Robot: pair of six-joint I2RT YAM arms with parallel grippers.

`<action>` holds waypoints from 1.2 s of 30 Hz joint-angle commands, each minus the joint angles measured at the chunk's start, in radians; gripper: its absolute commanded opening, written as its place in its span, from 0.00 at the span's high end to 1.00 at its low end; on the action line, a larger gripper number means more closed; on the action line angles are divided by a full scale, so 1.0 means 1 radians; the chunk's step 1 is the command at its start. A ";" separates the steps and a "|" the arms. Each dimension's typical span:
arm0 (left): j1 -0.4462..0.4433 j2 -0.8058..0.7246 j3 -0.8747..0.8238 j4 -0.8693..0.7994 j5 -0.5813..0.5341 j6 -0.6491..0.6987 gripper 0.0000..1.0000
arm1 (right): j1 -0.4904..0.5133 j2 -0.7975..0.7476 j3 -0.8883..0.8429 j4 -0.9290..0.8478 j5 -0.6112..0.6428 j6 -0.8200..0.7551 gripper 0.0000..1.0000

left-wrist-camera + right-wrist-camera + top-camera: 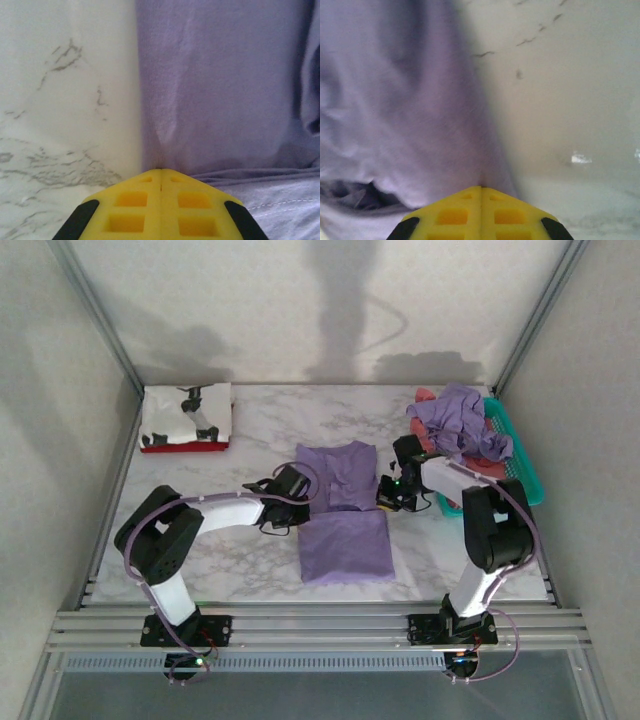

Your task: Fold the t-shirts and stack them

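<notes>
- lavender t-shirt (343, 515) lies flat in the middle of the marble table (260, 430), between the two arms; its far part is narrower and lies under the wider near part.
- left gripper (300, 483) sits at the shirt's left edge. in the left wrist view its yellow fingers (135, 200) are pressed together, and the lavender cloth (225, 90) puckers into a crease that runs right to the tips (161, 172), so it is pinching the edge.
- right gripper (385, 495) sits at the shirt's right edge. its fingers (510, 217) are pressed together too. the view is blurred, but the cloth (395, 100) seems caught at the tips (481, 189).
- white t-shirt (187, 415) with black print lies folded at the far left corner, on top of a red t-shirt (185, 447) whose edge shows beneath it.
- crumpled purple t-shirt (455, 420) is heaped in the teal basket (520, 465) at the far right, with coral-red cloth (425, 397) poking out beside it.
</notes>
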 commanded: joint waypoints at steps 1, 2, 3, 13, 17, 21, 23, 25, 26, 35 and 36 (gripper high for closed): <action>0.010 0.040 -0.029 0.032 0.018 0.017 1.00 | -0.016 0.051 -0.013 0.005 0.012 0.003 1.00; 0.010 0.042 -0.028 0.025 0.011 0.021 1.00 | -0.016 0.055 -0.011 -0.005 0.026 0.002 1.00; 0.010 0.043 -0.022 0.006 -0.007 0.027 1.00 | -0.016 0.052 -0.004 -0.024 0.056 0.004 1.00; -0.013 -0.221 0.090 -0.189 -0.033 0.024 1.00 | 0.004 -0.210 0.030 -0.190 0.015 -0.030 0.75; -0.029 -0.331 0.056 -0.253 0.010 -0.010 0.88 | 0.010 -0.375 -0.048 -0.263 0.020 -0.017 0.70; -0.101 -0.413 -0.066 -0.234 0.025 -0.080 0.78 | 0.022 -0.514 -0.190 -0.324 0.021 -0.004 0.67; -0.132 -0.423 -0.144 -0.157 0.074 -0.132 0.77 | 0.041 -0.568 -0.256 -0.345 0.023 0.009 0.66; -0.187 -0.409 -0.182 -0.128 0.075 -0.175 0.75 | 0.082 -0.619 -0.312 -0.353 0.031 0.048 0.65; -0.211 -0.400 -0.189 -0.132 0.066 -0.187 0.74 | 0.124 -0.635 -0.312 -0.354 0.041 0.078 0.63; -0.354 -0.420 -0.280 -0.139 0.029 -0.320 0.69 | 0.231 -0.678 -0.454 -0.294 0.080 0.256 0.56; -0.360 -0.431 -0.298 -0.132 0.028 -0.339 0.67 | 0.239 -0.684 -0.467 -0.286 0.080 0.264 0.55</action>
